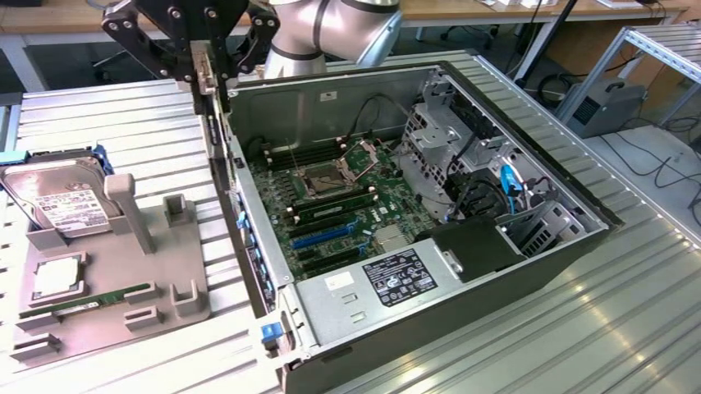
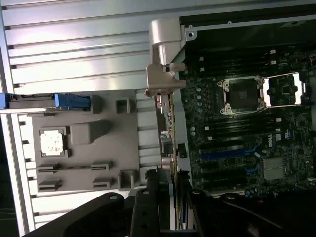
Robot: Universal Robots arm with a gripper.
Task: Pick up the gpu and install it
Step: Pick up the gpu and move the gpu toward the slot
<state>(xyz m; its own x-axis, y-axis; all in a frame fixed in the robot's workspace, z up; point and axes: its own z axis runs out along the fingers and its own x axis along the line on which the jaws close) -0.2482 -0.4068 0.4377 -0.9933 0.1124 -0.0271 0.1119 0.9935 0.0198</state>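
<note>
The open computer case [image 1: 328,103] lies below the pincer [image 1: 208,51] (lid off, board facing up), its motherboard [image 1: 328,205] spread out to one side of it. On the pincer's other side, lower down, sits the gray holder [image 1: 110,279] carrying a hard drive [image 1: 55,201]. The gpu [image 1: 203,74] hangs edge-on beneath the pincer, pinched between its fingers, over the case wall nearest the holder.

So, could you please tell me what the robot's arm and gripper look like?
The arm is built of rounded, glossy silver-grey tubular segments. The gripper is matte black: flat linkage plates on either side, dotted with pale round pivot pins, narrowing towards the tips. I cannot make out any markings on it.
</note>
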